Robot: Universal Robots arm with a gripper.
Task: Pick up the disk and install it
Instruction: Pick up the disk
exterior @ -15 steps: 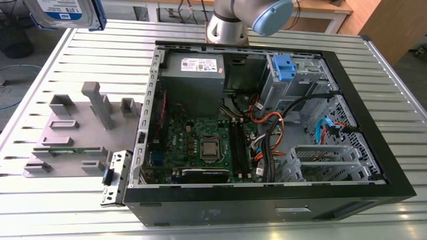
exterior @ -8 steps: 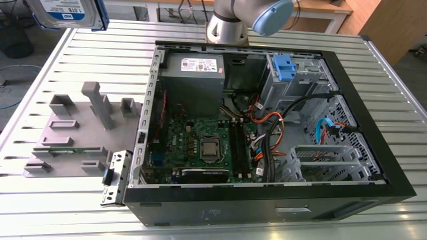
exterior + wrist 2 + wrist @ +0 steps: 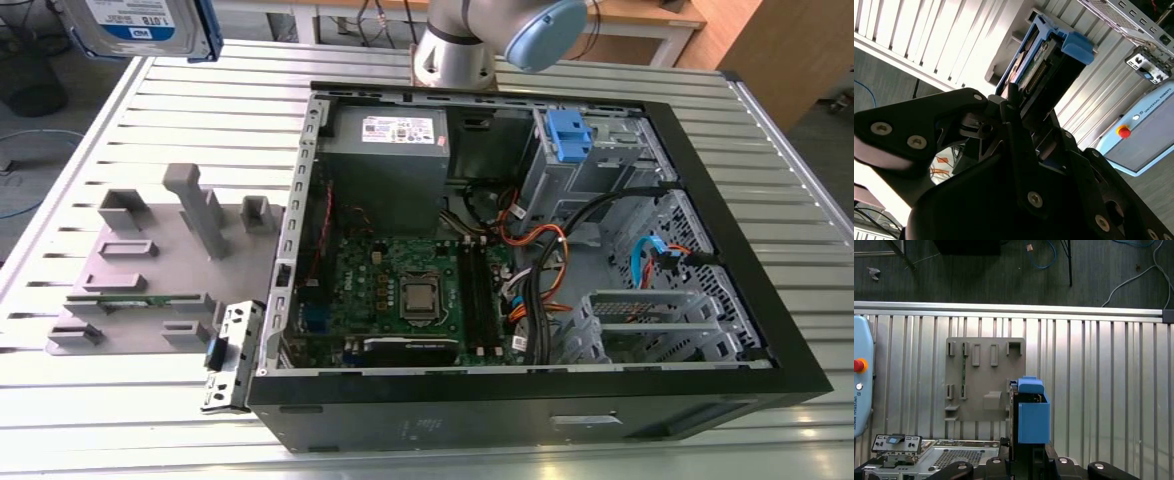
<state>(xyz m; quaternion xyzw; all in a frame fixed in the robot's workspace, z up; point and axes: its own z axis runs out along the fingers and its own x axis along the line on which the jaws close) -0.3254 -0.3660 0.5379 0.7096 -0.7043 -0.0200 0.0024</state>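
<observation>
Labels and lettering
In the exterior view, the disk (image 3: 140, 22) at eleven o'clock bears a white-and-blue label (image 3: 134, 38); the power supply (image 3: 387, 158) bears a white sticker (image 3: 399, 129); in the wrist views, the pendant (image 3: 1144, 137) bears lettering (image 3: 1158, 102).

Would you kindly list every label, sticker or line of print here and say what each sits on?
Disk: white-and-blue label, its print mostly too small to read.
Grey box inside the computer case: white sticker, too small to read.
Pale blue control pad: a line of lettering near its red button.
Circuit board: markings too small to read.
</observation>
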